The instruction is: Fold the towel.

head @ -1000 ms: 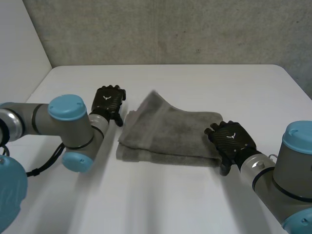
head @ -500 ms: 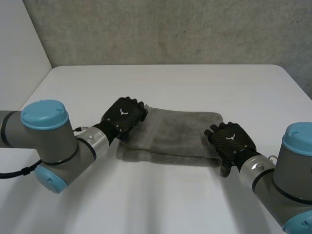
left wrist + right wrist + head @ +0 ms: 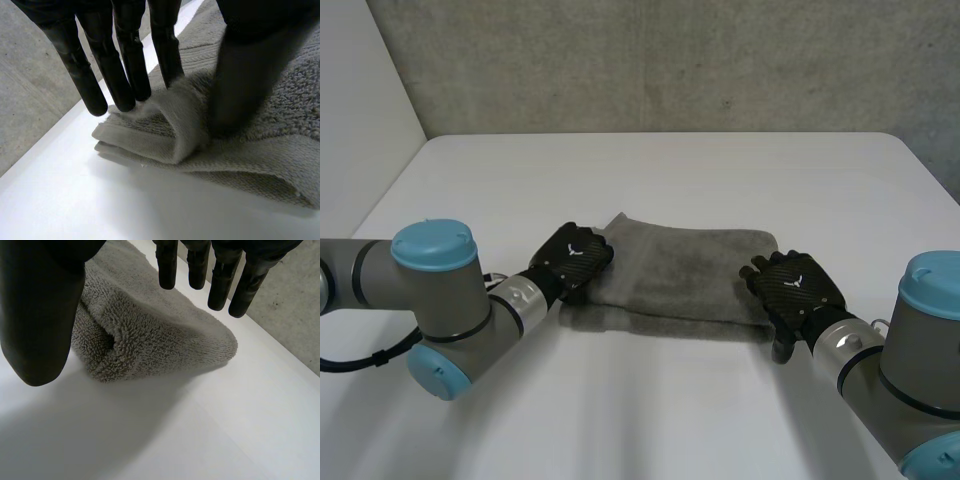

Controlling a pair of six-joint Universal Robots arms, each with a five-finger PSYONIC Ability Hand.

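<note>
Nearest, the right hand rests palm down over the right near corner of the towel. In its wrist view its fingers are straight and held well apart from the thumb, with the rounded folded corner lying under the palm and nothing gripped. A little farther, the left hand is at the towel's left end. There the thumb presses down on the cloth and a ridge of towel stands pinched between it and the straight fingers. The grey towel lies folded in a long band across the middle of the white table. Beyond the table's far edge stands a grey concrete wall.
</note>
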